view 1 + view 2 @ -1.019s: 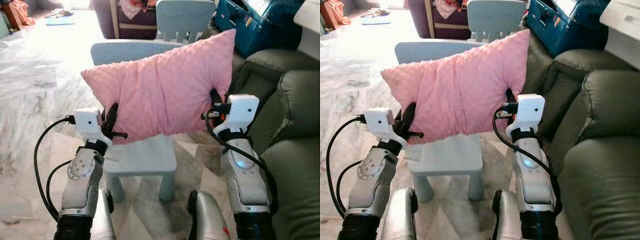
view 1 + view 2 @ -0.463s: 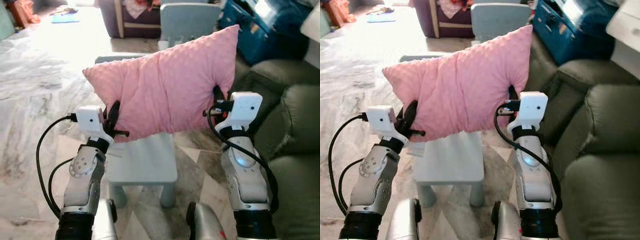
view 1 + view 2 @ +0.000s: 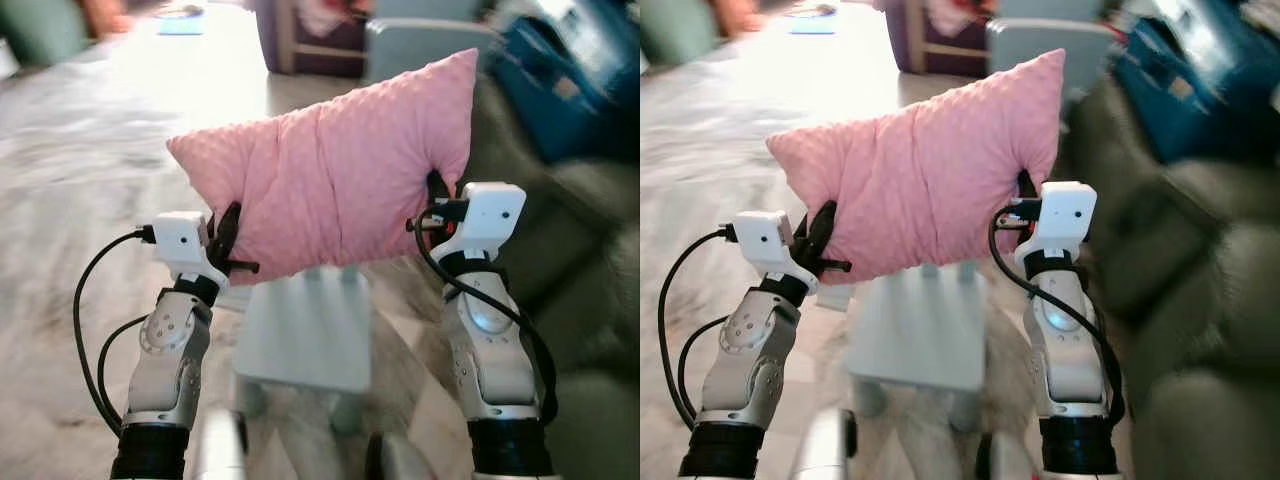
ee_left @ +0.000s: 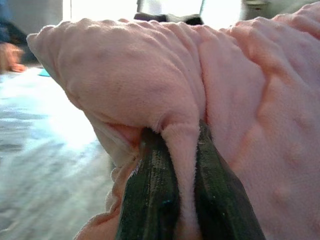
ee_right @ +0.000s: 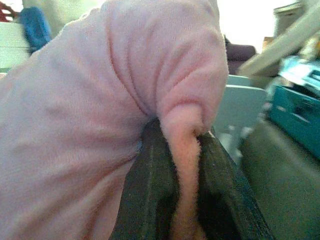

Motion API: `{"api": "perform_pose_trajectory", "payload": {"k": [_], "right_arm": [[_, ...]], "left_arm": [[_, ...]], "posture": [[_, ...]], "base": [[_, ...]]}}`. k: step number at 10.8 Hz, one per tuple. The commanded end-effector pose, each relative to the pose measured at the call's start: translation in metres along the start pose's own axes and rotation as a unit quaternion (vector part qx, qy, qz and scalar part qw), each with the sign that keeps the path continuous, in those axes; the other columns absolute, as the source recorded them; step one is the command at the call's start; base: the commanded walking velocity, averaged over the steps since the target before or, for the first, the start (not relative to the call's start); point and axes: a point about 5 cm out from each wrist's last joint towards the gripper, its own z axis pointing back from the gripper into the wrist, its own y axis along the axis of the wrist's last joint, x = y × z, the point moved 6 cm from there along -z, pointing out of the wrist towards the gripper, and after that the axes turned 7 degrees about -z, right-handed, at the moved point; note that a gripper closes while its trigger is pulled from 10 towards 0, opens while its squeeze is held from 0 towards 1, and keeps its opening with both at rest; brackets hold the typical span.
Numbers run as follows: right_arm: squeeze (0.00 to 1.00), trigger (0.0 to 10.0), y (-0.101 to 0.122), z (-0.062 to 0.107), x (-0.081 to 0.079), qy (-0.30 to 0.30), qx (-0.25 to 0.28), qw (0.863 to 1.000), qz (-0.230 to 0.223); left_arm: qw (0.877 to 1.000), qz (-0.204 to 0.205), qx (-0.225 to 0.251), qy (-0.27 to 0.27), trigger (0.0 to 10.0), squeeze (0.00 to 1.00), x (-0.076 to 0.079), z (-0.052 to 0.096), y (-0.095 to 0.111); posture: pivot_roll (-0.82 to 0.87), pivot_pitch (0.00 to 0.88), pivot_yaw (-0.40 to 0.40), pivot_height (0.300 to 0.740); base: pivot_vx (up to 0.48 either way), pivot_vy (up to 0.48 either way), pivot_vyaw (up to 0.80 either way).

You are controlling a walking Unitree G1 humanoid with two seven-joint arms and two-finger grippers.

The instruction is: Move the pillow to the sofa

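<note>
A pink dotted pillow (image 3: 335,170) hangs in the air between my two arms, above a small pale blue chair (image 3: 305,330). My left gripper (image 3: 224,238) is shut on the pillow's lower left edge; a fold of its fabric (image 4: 180,165) is pinched between the black fingers (image 4: 150,195). My right gripper (image 3: 436,195) is shut on the pillow's right edge, with fabric (image 5: 182,165) squeezed between its fingers (image 5: 150,200). The dark green sofa (image 3: 1200,280) lies to my right, blurred.
A second pale blue chair (image 3: 420,40) stands behind the pillow. A blue case (image 3: 1200,80) rests beyond the sofa at the upper right. Marble floor (image 3: 90,190) spreads out to the left. A dark cabinet (image 3: 300,30) stands at the far back.
The whole picture has shifted and blurred, so the camera has moved; the chair and sofa appear displaced. Both grippers hold the pillow as before, but higher up.
</note>
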Motion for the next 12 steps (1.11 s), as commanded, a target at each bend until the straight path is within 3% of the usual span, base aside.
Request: {"api": "perform_pose_trajectory", "payload": {"k": [1,5,12], "right_arm": [[0.00,0.0,0.0086,-0.0030,-0.0008,-0.001,0.016,1.000,-0.003],[0.00,0.0,0.0110,-0.0046,-0.0003,-0.003,0.021,1.000,-0.004],[0.00,0.0,0.0129,-0.0061,-0.0002,-0.002,0.025,1.000,-0.002]], "left_arm": [[1.000,-0.003,0.007,-0.008,0.0,0.00,0.0028,-0.0029,0.0047],[1.000,-0.002,0.006,-0.008,0.0,0.00,0.0039,-0.0043,0.0039],[1.000,0.001,0.004,-0.008,0.0,0.00,0.0053,-0.0048,0.0019]], "posture": [[0.01,0.029,-0.050,0.704],[0.01,0.032,-0.050,0.740],[0.00,0.037,-0.051,0.740]], "base": [[0.000,0.000,0.00],[0.000,0.000,0.00],[0.000,0.000,0.00]]}}
